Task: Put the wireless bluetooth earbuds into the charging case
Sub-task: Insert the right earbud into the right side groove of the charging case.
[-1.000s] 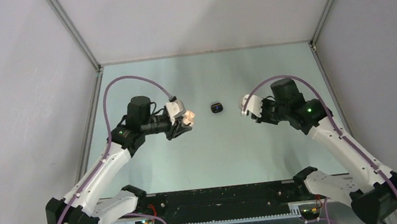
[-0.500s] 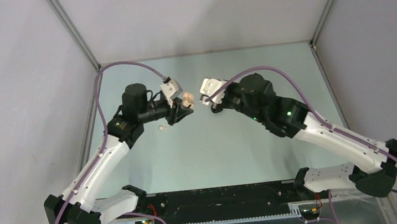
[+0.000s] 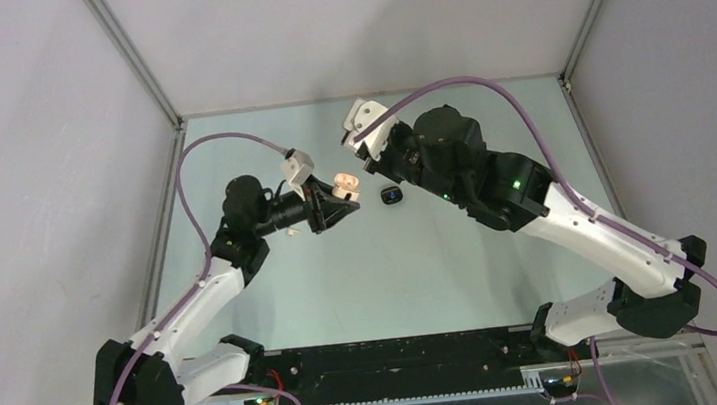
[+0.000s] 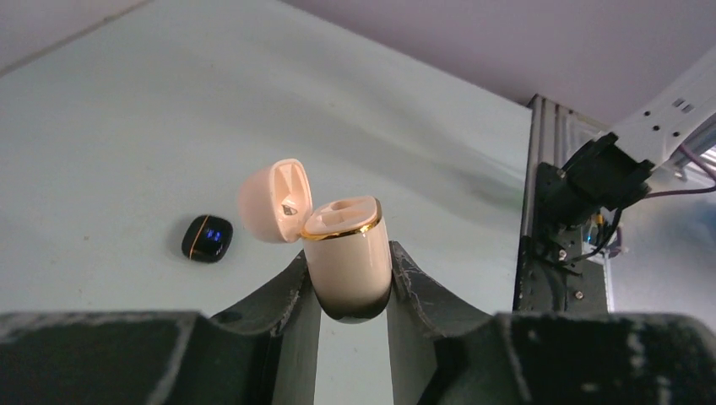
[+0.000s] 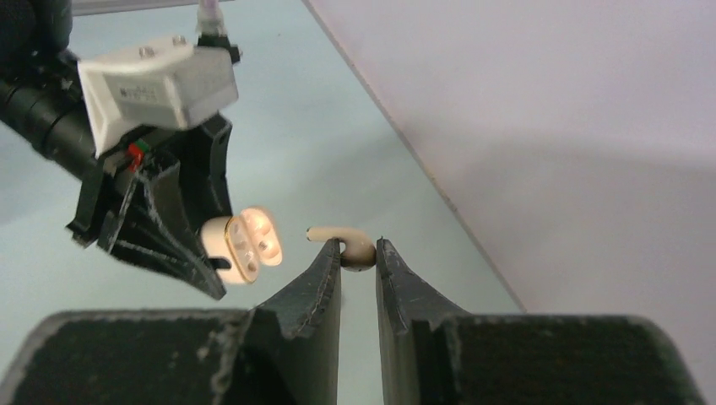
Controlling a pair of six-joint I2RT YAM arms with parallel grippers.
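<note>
Our left gripper (image 4: 348,257) is clamped on the charging case (image 4: 342,221), lid (image 4: 274,199) open. Near the case, to its right, 1 black charging case lies on the table (image 3: 393,279). Just beyond the case, our right gripper (image 5: 359,253) pinches 1 cream earbud (image 5: 353,246).

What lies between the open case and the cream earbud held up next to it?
Nothing. The right wrist view shows a bare gap between the case and the earbud, with only the table far behind.
</note>
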